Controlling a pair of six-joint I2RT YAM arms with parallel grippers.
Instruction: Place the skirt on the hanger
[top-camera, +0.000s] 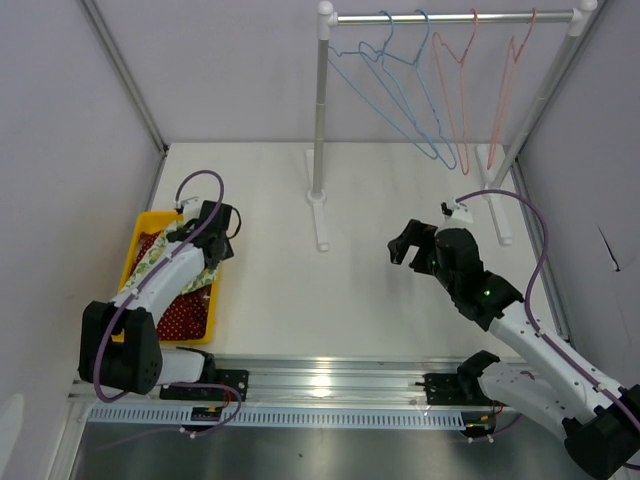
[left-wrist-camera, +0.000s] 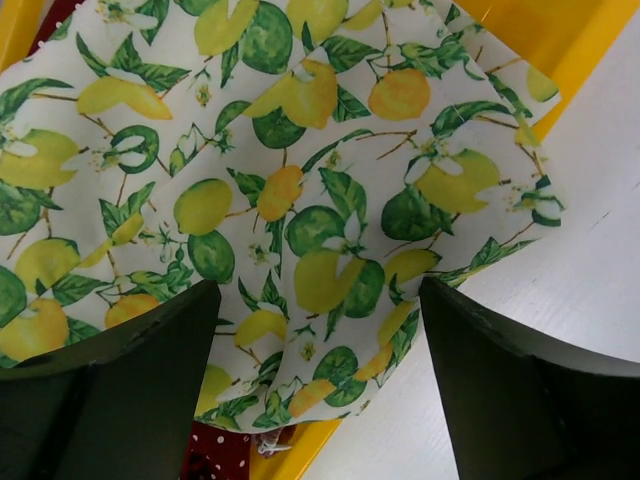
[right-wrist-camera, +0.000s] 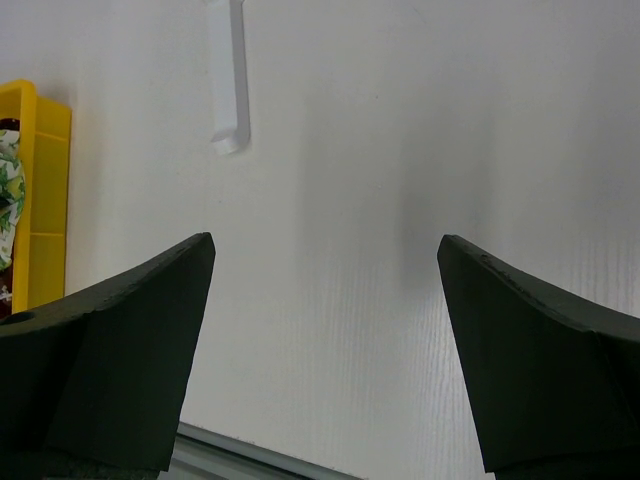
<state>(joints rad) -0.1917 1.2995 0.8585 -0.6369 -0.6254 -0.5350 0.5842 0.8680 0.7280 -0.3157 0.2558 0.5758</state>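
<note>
L arm first: on the top cam the left gripper (top-camera: 220, 243) hangs over the yellow bin (top-camera: 135, 232) at the left edge of the frame, pointing down into it. On the L wrist cam the left gripper (left-wrist-camera: 315, 300) has its jaws spread wide w/ nothing between them. Both fingers sit at the bottom of the frame, and the cloth shows in the gap below them, not pinched.

The skirt (left-wrist-camera: 300, 170) is the lemon-and-leaf print on white, and it fills most of that view. It lies crumpled in the yellow bin (left-wrist-camera: 560, 40), w/ one corner spilling over the rim onto the table (left-wrist-camera: 600, 270) at the right. On the top cam the skirt (top-camera: 160, 258) is in the upper part of the bin. A red dotted garment (top-camera: 185, 310) lies under it toward the lower end (a sliver of it shows at the bottom of the L wrist view too, (left-wrist-camera: 215, 455)).

R arm: the right gripper (top-camera: 408, 250) sits right of centre, over bare table (top-camera: 330, 290). The R wrist cam shows the right gripper (right-wrist-camera: 325, 245) gaping and holding nothing, w/ a rack foot (right-wrist-camera: 230, 80) at upper left.

The hangers (top-camera: 440, 90) (blue ones and pink ones) hang on the rack (top-camera: 320, 120) at the top of the frame, well apart from the skirt.
</note>
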